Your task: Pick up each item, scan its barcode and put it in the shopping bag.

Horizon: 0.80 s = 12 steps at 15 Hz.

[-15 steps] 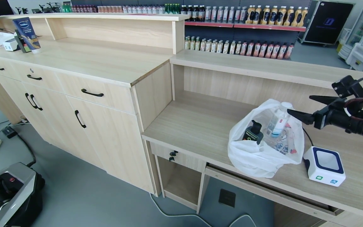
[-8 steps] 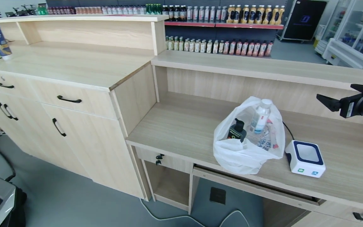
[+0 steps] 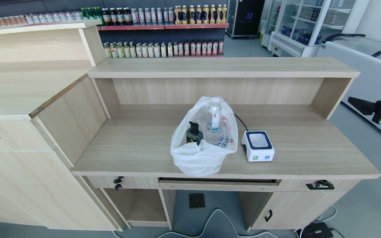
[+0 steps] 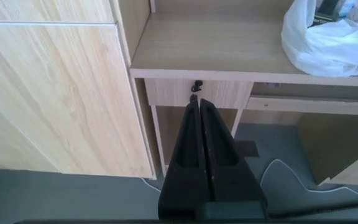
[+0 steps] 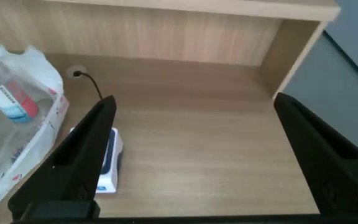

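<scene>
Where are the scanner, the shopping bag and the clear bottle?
scanner (image 3: 257, 140), head view, its top window.
shopping bag (image 3: 193, 160), head view, white front wall.
clear bottle (image 3: 214, 119), head view, its label.

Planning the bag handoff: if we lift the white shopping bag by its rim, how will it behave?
Probably floppy: the thin shopping bag lies crumpled and slumped on the counter. Likely bottom-heavy, with a clear bottle and a dark pump bottle inside. The upright clear bottle may tip as the film shifts.

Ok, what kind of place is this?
Likely a convenience store checkout: shelves of bottled drinks, a white barcode scanner beside a white plastic shopping bag on the light wooden counter.
</scene>
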Available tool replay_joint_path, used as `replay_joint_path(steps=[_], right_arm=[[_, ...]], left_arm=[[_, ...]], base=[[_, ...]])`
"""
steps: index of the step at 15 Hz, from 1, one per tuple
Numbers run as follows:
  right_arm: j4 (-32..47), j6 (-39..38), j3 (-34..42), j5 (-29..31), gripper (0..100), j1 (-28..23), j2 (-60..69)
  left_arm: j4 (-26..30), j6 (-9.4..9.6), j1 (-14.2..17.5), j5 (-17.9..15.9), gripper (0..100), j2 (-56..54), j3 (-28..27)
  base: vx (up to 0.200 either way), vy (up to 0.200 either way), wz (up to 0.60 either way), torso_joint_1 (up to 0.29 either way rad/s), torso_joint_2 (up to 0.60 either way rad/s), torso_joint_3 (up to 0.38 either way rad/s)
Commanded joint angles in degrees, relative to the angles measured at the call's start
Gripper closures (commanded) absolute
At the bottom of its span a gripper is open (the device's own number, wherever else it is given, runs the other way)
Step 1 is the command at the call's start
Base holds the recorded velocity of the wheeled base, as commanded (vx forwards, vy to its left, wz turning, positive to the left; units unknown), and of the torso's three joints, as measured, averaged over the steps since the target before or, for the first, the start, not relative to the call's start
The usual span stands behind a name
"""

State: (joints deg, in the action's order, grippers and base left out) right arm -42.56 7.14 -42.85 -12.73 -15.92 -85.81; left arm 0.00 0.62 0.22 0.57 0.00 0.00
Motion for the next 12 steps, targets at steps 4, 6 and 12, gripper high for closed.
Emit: replay_joint_path(steps=[4,6,12], right_arm=[[0.0,-3.1,32.9,3.4,0,2.6,29.6],[0.0,-3.5,41.1,6.0,0,6.3,37.8],[26.4,-7.1,42.8,10.1,0,14.5,64.0]], left_arm=[[0.0,-0.01,0.0,0.0,100,0.0,0.0],[0.0,-0.01,0.0,0.0,100,0.0,0.0],[0.0,-0.01,0.0,0.0,100,0.0,0.0]], base=[[0.0,0.0,0.0,0.0,0.0,0.0],[0.0,0.0,0.0,0.0,0.0,0.0],[0.0,0.0,0.0,0.0,0.0,0.0]])
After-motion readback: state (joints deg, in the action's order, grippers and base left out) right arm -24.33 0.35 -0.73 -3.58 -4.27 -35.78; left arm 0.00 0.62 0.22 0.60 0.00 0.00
